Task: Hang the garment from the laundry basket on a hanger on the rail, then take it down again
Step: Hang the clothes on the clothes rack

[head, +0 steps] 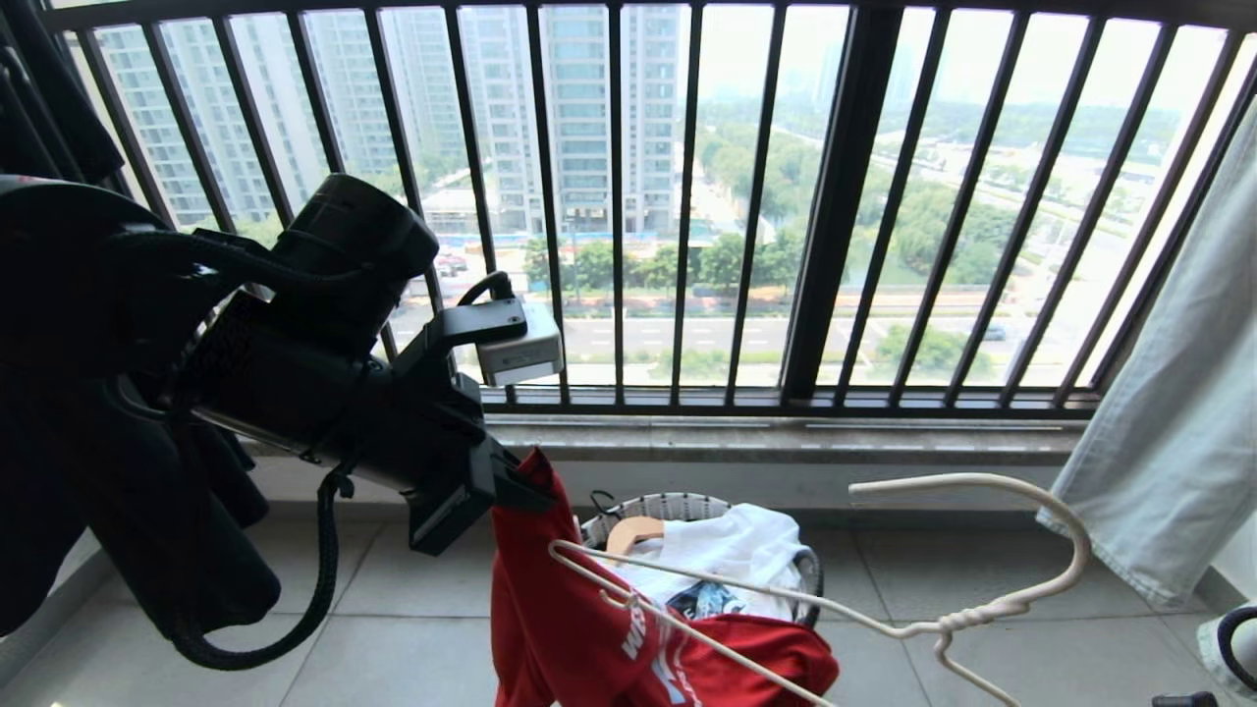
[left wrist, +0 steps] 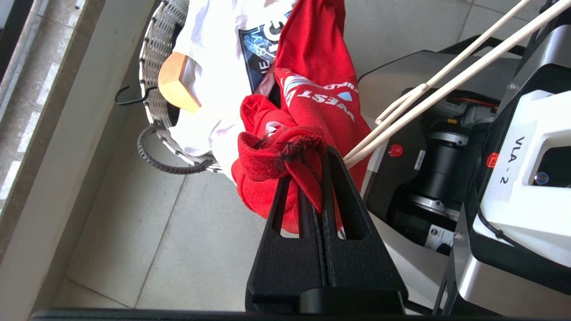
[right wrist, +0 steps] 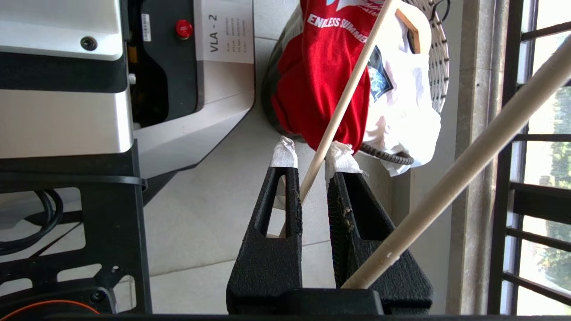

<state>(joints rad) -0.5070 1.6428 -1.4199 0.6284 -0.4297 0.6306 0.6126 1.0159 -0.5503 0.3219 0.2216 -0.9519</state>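
Note:
The red garment [head: 570,619] hangs from my left gripper [head: 520,483], which is shut on a bunched edge of it [left wrist: 285,151] just above the laundry basket [head: 668,506]. Its lower part lies on the clothes in the basket, with the white lettering [left wrist: 321,96] showing. The thin white hanger [head: 884,624] is held level beside the garment, one arm reaching to the red cloth and the hook [head: 1070,530] pointing right. My right gripper [right wrist: 311,154] is shut on a hanger wire [right wrist: 343,102], low at the right, outside the head view. The rail is out of view.
A white printed T-shirt [head: 746,550] and a wooden hanger [head: 633,533] fill the basket. Pale trousers [head: 1178,422] hang at the right, a black garment [head: 59,442] at the left. The barred balcony railing [head: 835,196] stands behind, and my base [left wrist: 513,178] is close beside the basket.

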